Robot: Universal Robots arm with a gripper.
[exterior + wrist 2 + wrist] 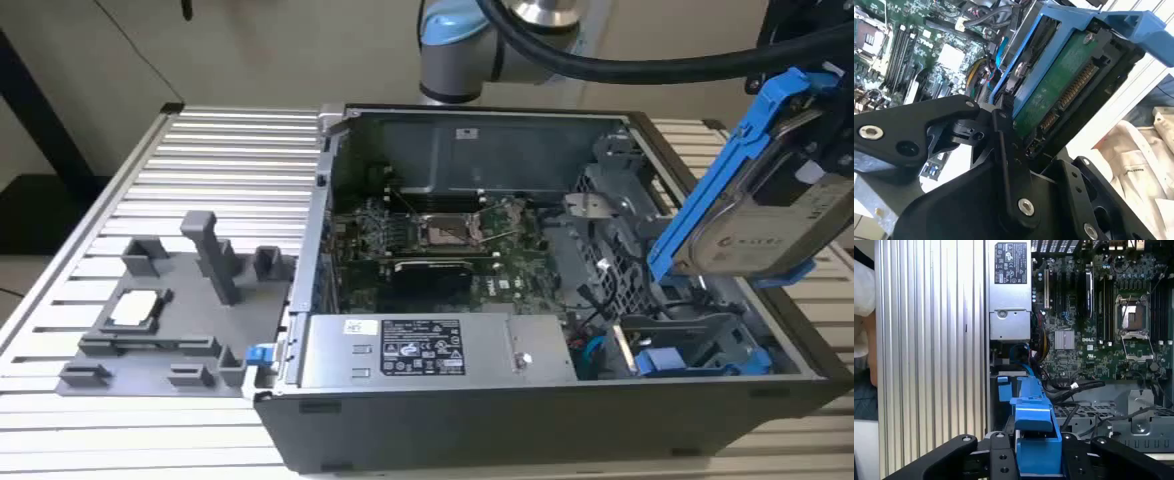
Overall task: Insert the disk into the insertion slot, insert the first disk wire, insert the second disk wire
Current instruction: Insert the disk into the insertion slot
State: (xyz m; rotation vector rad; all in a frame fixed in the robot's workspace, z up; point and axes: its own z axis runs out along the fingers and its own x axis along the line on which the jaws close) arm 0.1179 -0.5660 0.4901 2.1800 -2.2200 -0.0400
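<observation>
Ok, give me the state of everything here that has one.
disk: held up off the case, tilted, not in the slot.
gripper: shut on the disk.
insertion slot: empty.
computer case: open, inside exposed.

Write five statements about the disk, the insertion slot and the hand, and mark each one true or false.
1. The hand is shut on the disk. True.
2. The disk sits in the insertion slot. False: it hangs tilted above the computer case, at the exterior view's right.
3. The disk's carrier bracket is red. False: it is bright blue.
4. The power-supply box lies inside the computer case. True.
5. The grey fixture plate lies at the exterior view's right of the case. False: it lies at the exterior view's left, on the ribbed table.
</observation>
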